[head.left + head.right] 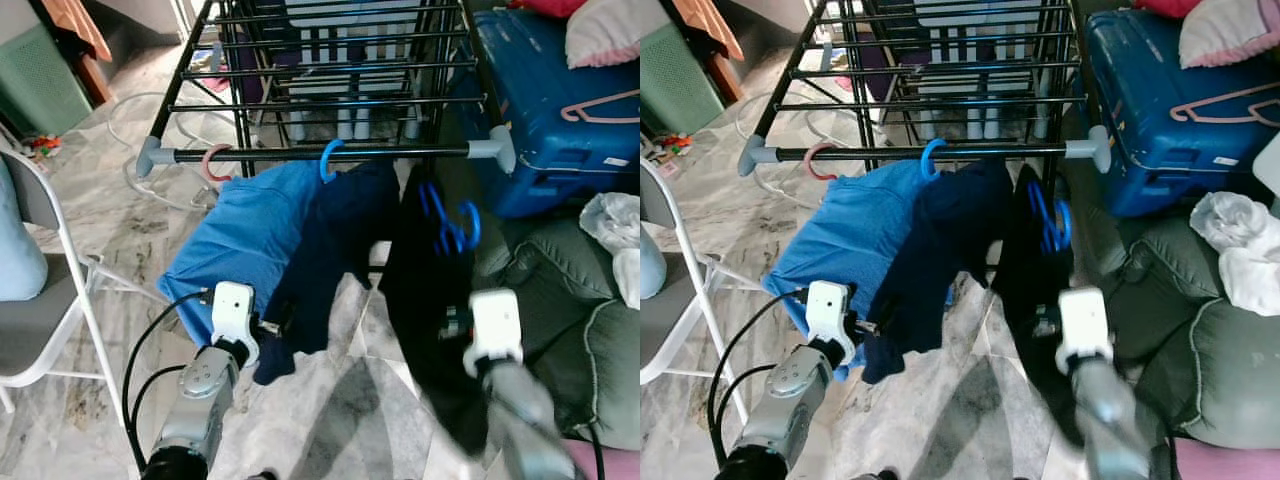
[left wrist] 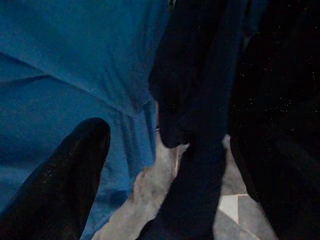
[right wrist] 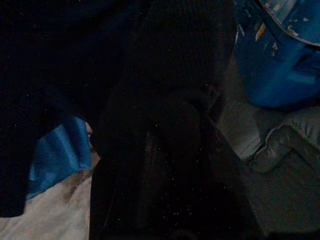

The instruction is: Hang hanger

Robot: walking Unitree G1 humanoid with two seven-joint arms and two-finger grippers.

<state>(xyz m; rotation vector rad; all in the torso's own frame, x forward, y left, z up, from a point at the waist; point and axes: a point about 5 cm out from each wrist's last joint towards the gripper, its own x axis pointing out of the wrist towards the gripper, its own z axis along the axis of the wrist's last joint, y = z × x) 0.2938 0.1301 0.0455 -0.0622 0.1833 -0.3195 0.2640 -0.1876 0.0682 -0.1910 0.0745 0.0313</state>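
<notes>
A black drying rack's front rail (image 1: pixel 320 154) carries a pink hanger hook (image 1: pixel 213 160) with a light blue shirt (image 1: pixel 245 235), and a blue hook (image 1: pixel 328 160) with a navy shirt (image 1: pixel 330 250). Right of these, a black garment (image 1: pixel 425 300) on blue hangers (image 1: pixel 450 225) hangs below the rail, hooks off it. My right gripper (image 1: pixel 450 325) is buried in that black cloth and shut on it. My left gripper (image 1: pixel 272 325) is open at the navy shirt's lower edge, with one finger (image 2: pixel 65 185) against the light blue cloth.
A white folding chair (image 1: pixel 40 300) stands at the left. A blue suitcase (image 1: pixel 550 100) with a pink hanger (image 1: pixel 600 105) on top sits right of the rack. A grey-green sofa (image 1: pixel 590 340) with white cloth (image 1: pixel 615 225) is at the right. Cables trail on the marble floor (image 1: pixel 130 220).
</notes>
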